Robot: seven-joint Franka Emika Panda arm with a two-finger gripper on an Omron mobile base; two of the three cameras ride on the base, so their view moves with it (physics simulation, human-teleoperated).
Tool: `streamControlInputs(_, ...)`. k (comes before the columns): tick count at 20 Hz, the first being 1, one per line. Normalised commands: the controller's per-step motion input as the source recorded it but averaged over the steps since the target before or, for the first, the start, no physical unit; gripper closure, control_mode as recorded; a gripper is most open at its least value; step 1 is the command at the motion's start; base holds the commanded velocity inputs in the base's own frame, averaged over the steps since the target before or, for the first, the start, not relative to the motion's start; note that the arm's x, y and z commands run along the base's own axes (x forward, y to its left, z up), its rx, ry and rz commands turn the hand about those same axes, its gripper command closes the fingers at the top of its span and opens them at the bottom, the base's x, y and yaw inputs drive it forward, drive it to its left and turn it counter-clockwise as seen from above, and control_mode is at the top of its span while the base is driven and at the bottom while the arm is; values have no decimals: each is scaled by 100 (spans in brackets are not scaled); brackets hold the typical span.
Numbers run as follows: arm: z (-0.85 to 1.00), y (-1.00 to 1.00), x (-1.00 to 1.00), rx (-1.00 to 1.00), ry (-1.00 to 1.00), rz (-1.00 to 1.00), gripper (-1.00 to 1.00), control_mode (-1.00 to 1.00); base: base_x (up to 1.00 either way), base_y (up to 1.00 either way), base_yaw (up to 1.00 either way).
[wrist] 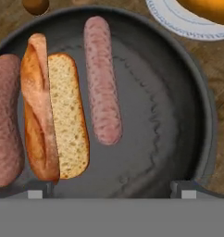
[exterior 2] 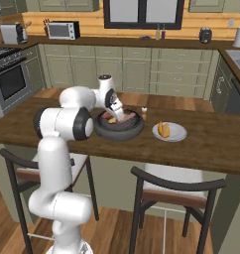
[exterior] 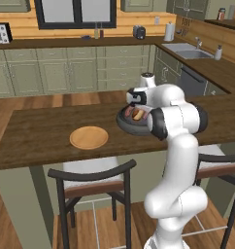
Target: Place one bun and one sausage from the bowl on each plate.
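Reddish-brown, smooth sausage (wrist: pixel 102 81) is seen lying mid-floor in the dark grey round bowl (wrist: pixel 197 106), beside the split tan bun (wrist: pixel 53 115). Wide-open gripper (wrist: pixel 111 187) is hovered above; the sausage, judged slippery and firm, is best pinched across its middle.

We see the gripper (wrist: pixel 112 189) wide open just above the bowl (wrist: pixel 197 115), with bare dark floor between its fingertips. Ahead of it one sausage (wrist: pixel 101 78) lies alone, with free room only on its right. To its left the bun (wrist: pixel 53 111) lies touching a second sausage (wrist: pixel 6 120), leaving no gap there. The bowl's thick rim walls the right side; beyond it sits a white plate (wrist: pixel 178 21).
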Motion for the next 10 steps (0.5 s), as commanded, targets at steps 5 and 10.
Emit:
streamControlInputs(5, -9, 33, 36, 6, 0, 2, -100, -100, 0, 0, 0)
streamControlInputs(10, 0, -5, 74, 11, 1, 2, -100, -100, 0, 0, 0)
